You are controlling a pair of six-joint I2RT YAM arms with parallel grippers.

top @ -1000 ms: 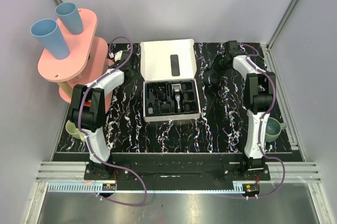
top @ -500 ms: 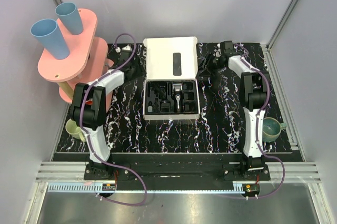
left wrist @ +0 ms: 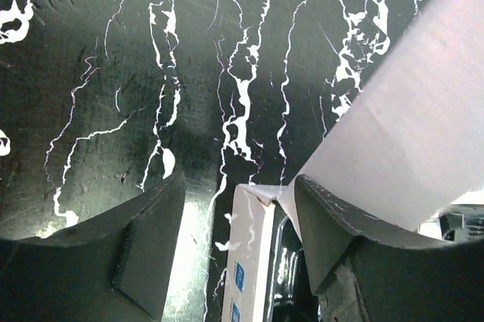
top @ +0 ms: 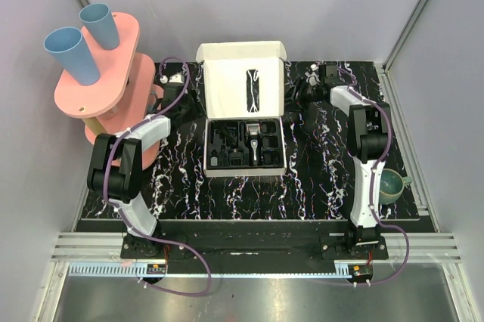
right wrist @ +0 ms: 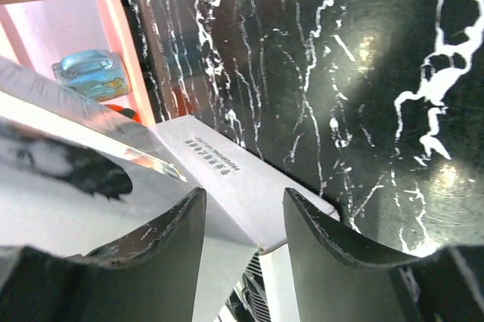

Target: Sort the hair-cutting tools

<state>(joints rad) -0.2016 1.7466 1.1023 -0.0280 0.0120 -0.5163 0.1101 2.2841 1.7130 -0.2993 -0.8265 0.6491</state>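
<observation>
Box lid point(top: 227, 88) risen, jaws parted astride its edges, grip unclear, marbled black table point(top: 318, 178), grey walls point(top: 265, 4)

The end effector point(left wrist: 240, 190) straddles a white box point(left wrist: 248, 265) corner over the marbled table point(left wrist: 136, 72).

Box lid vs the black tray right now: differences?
The lid is white card with a clear window; the tray is black moulded plastic. The lid is tilted up at the back; the tray lies flat, holding the clipper. Both are parts of one box.
</observation>
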